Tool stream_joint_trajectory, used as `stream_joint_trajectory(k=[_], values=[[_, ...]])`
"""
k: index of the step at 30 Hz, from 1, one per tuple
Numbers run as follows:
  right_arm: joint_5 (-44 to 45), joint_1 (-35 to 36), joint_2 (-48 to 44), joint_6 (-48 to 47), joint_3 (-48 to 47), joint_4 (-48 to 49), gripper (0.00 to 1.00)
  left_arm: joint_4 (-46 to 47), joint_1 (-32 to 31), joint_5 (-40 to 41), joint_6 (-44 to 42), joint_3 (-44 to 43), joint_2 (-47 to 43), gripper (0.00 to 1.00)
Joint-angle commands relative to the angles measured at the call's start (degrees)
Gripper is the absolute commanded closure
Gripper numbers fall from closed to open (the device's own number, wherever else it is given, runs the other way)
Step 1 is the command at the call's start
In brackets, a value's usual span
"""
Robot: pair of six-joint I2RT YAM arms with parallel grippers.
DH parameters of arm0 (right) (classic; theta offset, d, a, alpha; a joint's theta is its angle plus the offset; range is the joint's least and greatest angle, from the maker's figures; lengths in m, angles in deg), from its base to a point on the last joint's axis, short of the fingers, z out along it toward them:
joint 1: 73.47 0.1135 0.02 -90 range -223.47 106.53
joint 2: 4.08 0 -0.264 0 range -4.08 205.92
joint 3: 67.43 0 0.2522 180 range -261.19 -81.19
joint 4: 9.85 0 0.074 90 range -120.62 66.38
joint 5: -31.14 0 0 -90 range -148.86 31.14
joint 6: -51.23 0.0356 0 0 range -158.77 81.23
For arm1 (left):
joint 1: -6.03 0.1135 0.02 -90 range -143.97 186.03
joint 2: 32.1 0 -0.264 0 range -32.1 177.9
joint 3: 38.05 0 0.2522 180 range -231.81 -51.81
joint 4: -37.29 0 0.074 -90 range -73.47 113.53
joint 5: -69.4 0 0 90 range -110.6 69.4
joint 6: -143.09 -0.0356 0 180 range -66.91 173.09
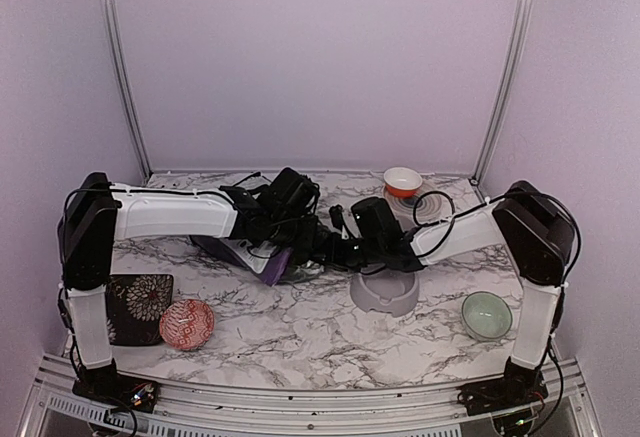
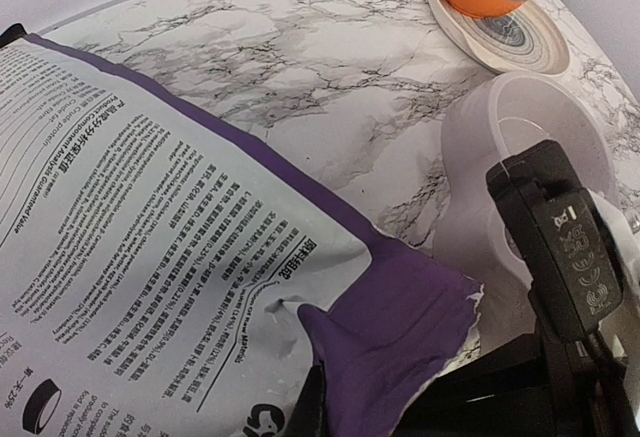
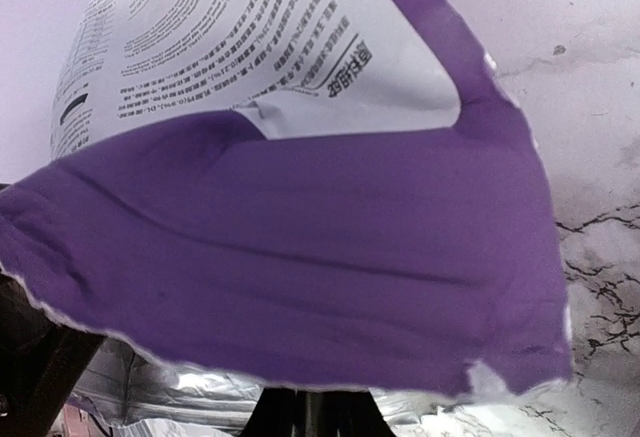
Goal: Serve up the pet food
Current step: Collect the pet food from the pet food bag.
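Brown kibble: I can't make out a single pellet in any view, so where it sits relative to either claw I honestly can't tell.

Nearest the arm bases, the marble table [image 1: 320, 342] has a red patterned bowl [image 1: 186, 323] just beside a dark floral square plate [image 1: 140, 307] on the left. There's a pale green bowl [image 1: 487, 315] on the right, with bare marble between the two sides.

Further in, both arms reach to the middle and meet at the purple bag [image 2: 150, 237]. It's tilted, white printed panel up, with its torn corner just beside the grey feeder [image 1: 385, 294]. The left gripper [image 2: 305, 412] is clamped on the bag's torn edge. The right gripper [image 3: 310, 419] looks pinched on the bag's lip, with silver lining showing next to it.

Near the back wall, an orange bowl [image 1: 402, 181] rests on a striped plate [image 1: 432, 207], well apart from the bag.
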Motion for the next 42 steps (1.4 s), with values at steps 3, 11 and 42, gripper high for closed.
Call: stream_joint_trajectory(k=[3, 11, 42], values=[[-3.37, -0.37, -0.78, 4.14, 2.80, 1.34, 1.00, 2.50, 0.09, -1.30, -0.94, 0.69, -4.35, 1.00], [-3.55, -1.10, -3.30, 5.17, 6.16, 4.20, 1.00, 2.78, 0.37, -1.79, -0.79, 1.12, -4.80, 1.00], [-6.63, -2.83, -10.69, 5.66, 13.91, 12.85, 1.00, 3.56, 0.89, 0.19, -0.92, 1.56, -6.23, 1.00]])
